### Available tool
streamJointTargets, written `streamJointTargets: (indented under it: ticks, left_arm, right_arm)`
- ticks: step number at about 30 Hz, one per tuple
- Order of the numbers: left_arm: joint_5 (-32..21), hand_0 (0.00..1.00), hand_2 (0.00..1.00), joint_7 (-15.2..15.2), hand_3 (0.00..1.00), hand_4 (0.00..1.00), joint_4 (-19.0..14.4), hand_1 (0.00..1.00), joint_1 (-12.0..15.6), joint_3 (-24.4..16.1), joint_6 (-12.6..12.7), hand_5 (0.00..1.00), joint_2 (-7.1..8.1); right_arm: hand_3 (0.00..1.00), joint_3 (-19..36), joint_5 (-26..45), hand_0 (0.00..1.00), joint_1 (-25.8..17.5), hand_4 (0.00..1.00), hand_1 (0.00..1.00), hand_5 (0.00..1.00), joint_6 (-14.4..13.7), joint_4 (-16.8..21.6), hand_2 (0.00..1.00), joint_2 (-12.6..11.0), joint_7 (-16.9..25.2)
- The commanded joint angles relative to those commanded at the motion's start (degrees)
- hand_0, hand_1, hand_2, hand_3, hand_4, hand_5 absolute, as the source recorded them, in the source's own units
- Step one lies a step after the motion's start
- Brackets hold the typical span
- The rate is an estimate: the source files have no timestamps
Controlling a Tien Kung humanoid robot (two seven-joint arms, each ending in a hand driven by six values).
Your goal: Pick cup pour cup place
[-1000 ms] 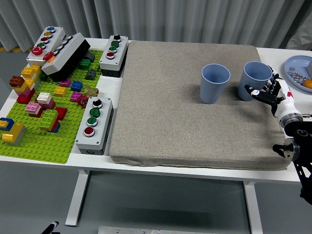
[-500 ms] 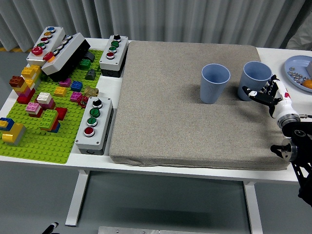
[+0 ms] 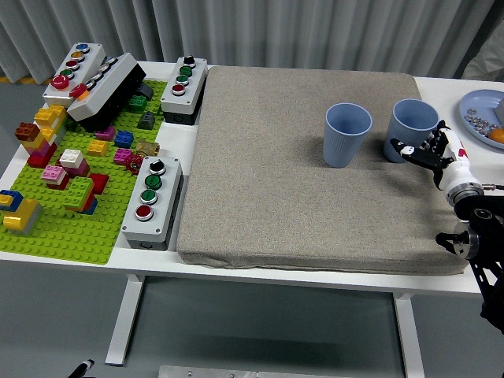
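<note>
Where cups [image 3: 347, 134] stand, lone plate [image 3: 477, 116] beside

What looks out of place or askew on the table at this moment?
One thing stands out: a black and grey button box at the far left lies tilted, propped on the green brick baseplate and another box. Both blue cups stand upright on the mat; nothing looks spilled.

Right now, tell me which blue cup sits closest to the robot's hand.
The right-hand blue cup, nearer the plate; the right hand is right beside it, while the other blue cup stands farther left on the mat.
</note>
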Motion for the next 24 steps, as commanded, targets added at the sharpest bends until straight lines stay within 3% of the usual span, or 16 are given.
streamJointTargets:
  ticks: [7, 8, 19, 20, 24]
  left_arm:
    - [0.0, 0.837, 0.886, 0.0, 0.807, 0.642, 0.0, 0.809, -0.1, 0.0, 0.0, 0.998, 0.02]
    - [0.0, 0.838, 0.886, 0.0, 0.807, 0.643, 0.0, 0.809, -0.1, 0.0, 0.0, 0.998, 0.01]
    - [0.1, 0.838, 0.886, 0.0, 0.807, 0.642, 0.0, 0.809, -0.1, -0.2, 0.0, 0.998, 0.0]
    - [0.1, 0.837, 0.886, 0.0, 0.807, 0.641, 0.0, 0.809, -0.1, -0.2, 0.0, 0.998, 0.0]
    - [0.1, 0.837, 0.886, 0.1, 0.807, 0.641, 0.0, 0.809, -0.1, -0.2, 0.0, 0.998, 0.0]
  right_arm:
    - [0.989, -0.1, 0.0, 0.968, 0.2, 0.839, 0.897, 0.211, -0.6, 0.0, 0.991, -0.1, 0.1]
    - [0.94, -0.1, 0.0, 0.955, 0.1, 0.835, 0.864, 0.201, -0.7, 0.0, 0.922, 0.0, 0.1]
    - [0.94, -0.6, 0.2, 0.955, 0.1, 0.835, 0.864, 0.201, -0.9, 0.0, 0.922, 0.0, 0.2]
    - [0.91, -0.6, 0.2, 0.946, 0.1, 0.829, 0.84, 0.192, -0.9, 0.0, 0.87, 0.0, 0.2]
    - [0.91, -0.6, 0.1, 0.946, 0.1, 0.829, 0.84, 0.192, -1.0, 0.0, 0.87, 0.0, 0.2]
